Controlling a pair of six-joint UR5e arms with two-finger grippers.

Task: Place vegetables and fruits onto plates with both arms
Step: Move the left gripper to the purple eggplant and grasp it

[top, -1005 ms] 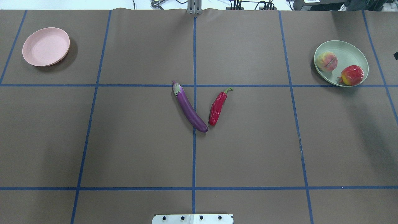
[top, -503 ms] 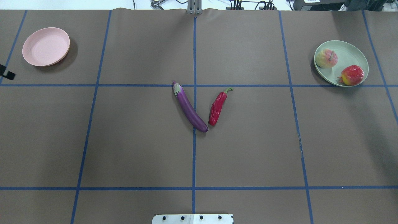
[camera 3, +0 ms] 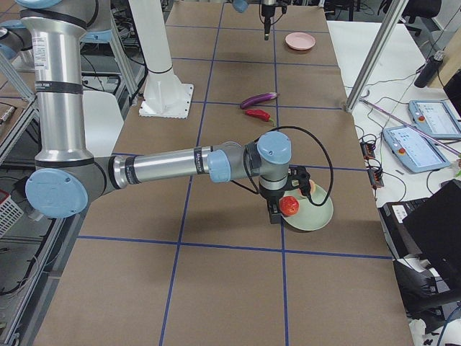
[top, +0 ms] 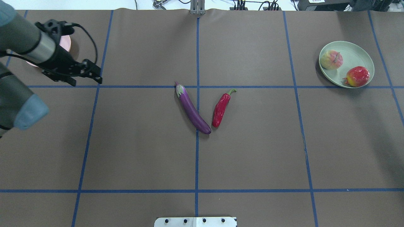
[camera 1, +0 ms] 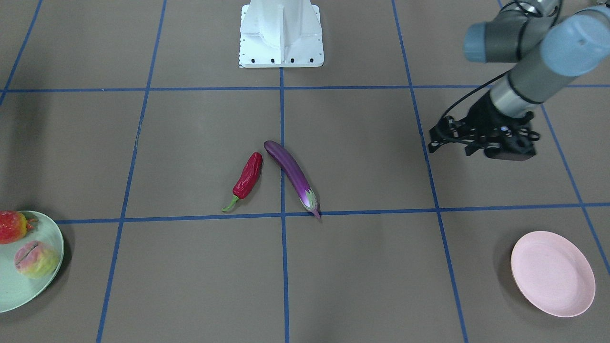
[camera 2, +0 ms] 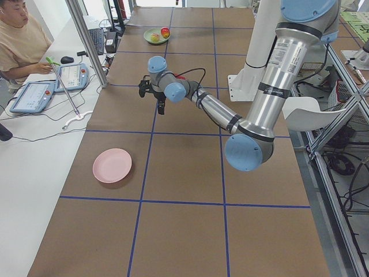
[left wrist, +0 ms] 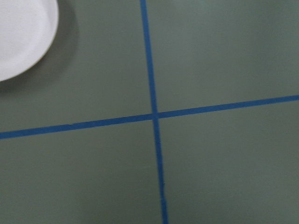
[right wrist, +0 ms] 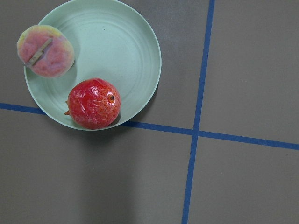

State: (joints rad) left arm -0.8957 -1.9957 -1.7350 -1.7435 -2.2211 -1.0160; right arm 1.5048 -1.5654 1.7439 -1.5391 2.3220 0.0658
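Your left gripper [top: 87,82] hangs spread and empty, with the eggplant [top: 192,108] well apart at its 4 o'clock seen from overhead. The right gripper [camera 3: 276,209] is open, too.

Robotics lab: tape-gridded table [top: 252,151], teach pendants [camera 2: 72,77], aluminium frame posts [camera 2: 87,40].

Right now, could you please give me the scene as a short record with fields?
mint plate: holds peach and red bumpy fruit
pink plate: empty
eggplant: on table, centre
chili pepper: on table, beside eggplant
left claw: open, empty
right claw: beside mint plate; open
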